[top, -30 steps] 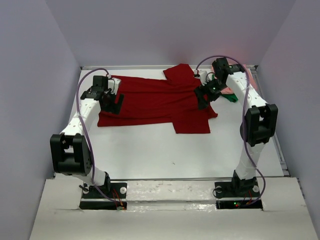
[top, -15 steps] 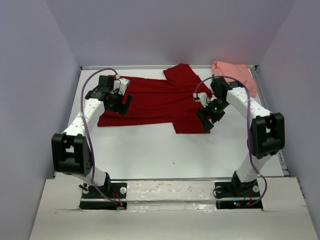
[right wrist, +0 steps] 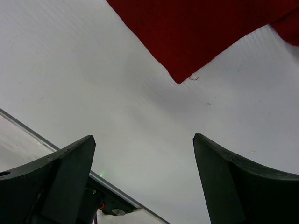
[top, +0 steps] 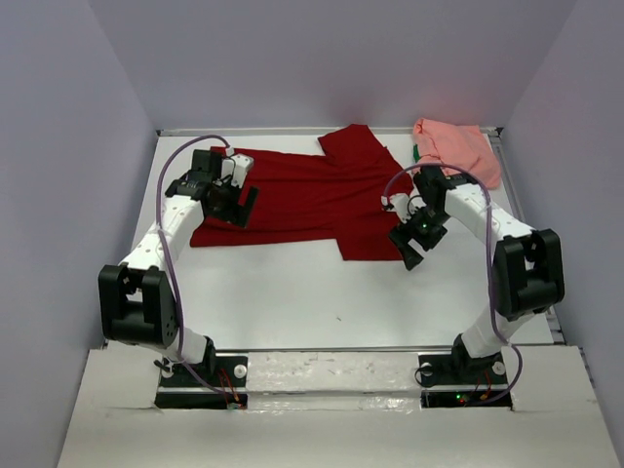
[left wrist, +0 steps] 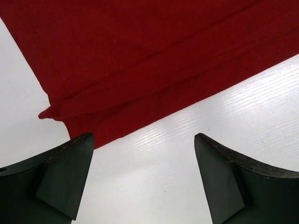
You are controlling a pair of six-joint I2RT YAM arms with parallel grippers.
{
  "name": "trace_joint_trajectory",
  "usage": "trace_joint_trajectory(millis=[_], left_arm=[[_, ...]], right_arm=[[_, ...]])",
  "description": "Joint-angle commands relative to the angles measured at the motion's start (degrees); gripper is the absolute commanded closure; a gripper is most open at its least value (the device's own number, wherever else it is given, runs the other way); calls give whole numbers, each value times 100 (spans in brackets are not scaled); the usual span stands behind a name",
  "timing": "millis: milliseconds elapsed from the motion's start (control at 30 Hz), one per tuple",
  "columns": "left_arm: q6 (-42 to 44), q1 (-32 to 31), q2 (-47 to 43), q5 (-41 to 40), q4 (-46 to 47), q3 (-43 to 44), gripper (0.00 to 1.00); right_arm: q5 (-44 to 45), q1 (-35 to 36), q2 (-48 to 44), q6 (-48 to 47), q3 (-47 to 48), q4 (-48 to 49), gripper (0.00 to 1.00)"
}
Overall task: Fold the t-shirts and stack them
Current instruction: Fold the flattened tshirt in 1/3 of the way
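A dark red t-shirt lies spread flat across the back of the white table. A salmon pink t-shirt is bunched in the back right corner, with a bit of green fabric at its left edge. My left gripper hovers open over the red shirt's left end; the wrist view shows a doubled red edge just beyond its fingers. My right gripper is open above bare table beside the shirt's front right corner. Neither gripper holds anything.
Grey walls close in the table on the left, back and right. A raised rail runs along the right edge. The arm bases stand at the near edge. Bare white table stretches in front of the red shirt.
The right arm has swung away from the back right corner toward the front, uncovering the pink shirt, and now sits by the red shirt's front right corner. The left gripper shifted slightly right.
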Motion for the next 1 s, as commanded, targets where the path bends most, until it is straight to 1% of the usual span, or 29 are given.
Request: trace_joint_trajectory(millis=[0, 333, 667, 967], left_arm=[[33, -23, -327, -38, 35, -140, 1], [103, -23, -354, -126, 62, -211, 1], [85, -23, -266, -109, 115, -228, 1], [85, -15, -327, -109, 97, -255, 1]], right_arm=[[83, 12, 292, 31, 21, 473, 9], [-198, 12, 952, 110, 434, 763, 11], [-242, 12, 1163, 128, 567, 842, 13], [-356, 12, 1242, 145, 373, 1035, 14]])
